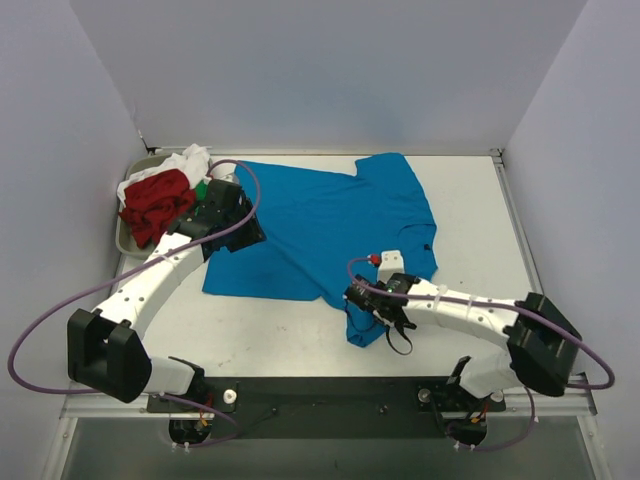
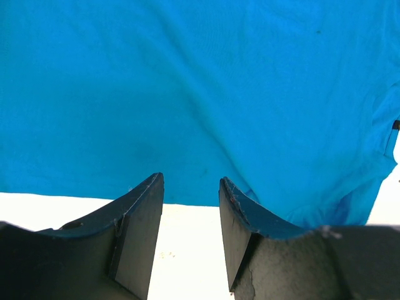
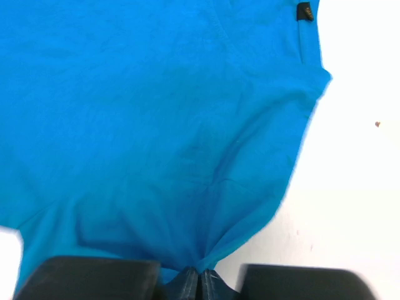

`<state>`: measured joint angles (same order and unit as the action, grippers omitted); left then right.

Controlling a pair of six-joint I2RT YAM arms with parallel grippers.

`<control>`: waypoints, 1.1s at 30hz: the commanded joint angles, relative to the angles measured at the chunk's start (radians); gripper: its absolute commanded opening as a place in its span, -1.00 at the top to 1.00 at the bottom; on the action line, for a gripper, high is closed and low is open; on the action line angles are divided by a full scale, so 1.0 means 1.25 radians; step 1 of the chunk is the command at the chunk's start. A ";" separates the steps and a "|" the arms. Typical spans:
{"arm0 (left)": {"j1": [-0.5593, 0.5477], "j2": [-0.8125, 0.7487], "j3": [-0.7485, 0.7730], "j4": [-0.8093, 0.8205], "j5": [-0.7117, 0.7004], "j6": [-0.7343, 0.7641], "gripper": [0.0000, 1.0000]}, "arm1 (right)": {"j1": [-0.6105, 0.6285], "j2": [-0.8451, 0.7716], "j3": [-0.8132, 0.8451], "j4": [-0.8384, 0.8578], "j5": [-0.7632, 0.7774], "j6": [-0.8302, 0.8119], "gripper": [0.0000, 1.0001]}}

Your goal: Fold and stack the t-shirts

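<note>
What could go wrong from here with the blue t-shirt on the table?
1. The right gripper is shut on only a small pinch at the blue t-shirt's edge; the cloth may slip out when pulled.
2. The left gripper is open and holds nothing, so a one-sided pull may drag and skew the shirt.
3. That gripper is close to the tray with the red t-shirt; it may snag it.

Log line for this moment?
left gripper: open, empty, at blue t-shirt edge | right gripper: shut on blue t-shirt
</note>
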<state>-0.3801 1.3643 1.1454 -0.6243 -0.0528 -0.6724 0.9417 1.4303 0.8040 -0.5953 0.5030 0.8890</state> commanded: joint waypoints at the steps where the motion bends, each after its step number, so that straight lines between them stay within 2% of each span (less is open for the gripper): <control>1: -0.004 0.003 0.000 0.032 -0.011 0.005 -0.01 | 0.087 -0.100 -0.047 -0.164 0.043 0.145 0.65; 2: -0.004 0.004 0.000 0.033 -0.011 0.005 -0.01 | 0.114 -0.122 -0.059 -0.177 0.024 0.161 0.40; 3: -0.004 0.008 0.000 0.034 -0.009 0.005 -0.01 | 0.129 -0.129 -0.086 -0.180 0.014 0.182 -0.11; 6: -0.006 0.011 -0.002 0.037 -0.010 0.005 -0.01 | 0.197 -0.143 -0.119 -0.215 0.001 0.273 -0.50; 7: -0.009 0.009 -0.001 0.037 -0.012 0.005 -0.01 | 0.210 -0.140 -0.120 -0.223 0.000 0.307 -0.53; 10: -0.010 0.014 0.000 0.037 -0.014 0.005 -0.01 | 0.242 -0.133 -0.080 -0.269 0.034 0.329 -0.58; 13: -0.012 0.017 0.004 0.036 -0.013 0.005 -0.01 | 0.220 -0.114 -0.005 -0.283 0.092 0.288 -0.64; 17: -0.017 0.020 0.009 0.027 -0.018 0.006 -0.02 | 0.157 -0.018 0.100 -0.254 0.133 0.151 -0.61; 20: -0.019 0.017 0.013 0.018 -0.024 0.010 -0.01 | 0.119 0.040 0.143 -0.181 0.108 0.081 -0.56; 25: -0.019 0.007 0.010 0.009 -0.036 0.014 -0.01 | 0.080 0.116 0.156 -0.079 0.043 0.008 -0.36; 29: -0.019 0.004 0.005 0.010 -0.040 0.015 -0.01 | 0.076 0.174 0.180 -0.059 0.021 -0.006 -0.13; 33: -0.019 0.008 -0.001 0.017 -0.035 0.014 -0.01 | 0.077 0.207 0.197 -0.040 0.001 -0.012 -0.01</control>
<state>-0.3988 1.3895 1.1439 -0.6258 -0.0826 -0.6682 1.0355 1.6699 1.0073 -0.6479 0.5266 0.9054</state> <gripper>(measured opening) 0.508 0.526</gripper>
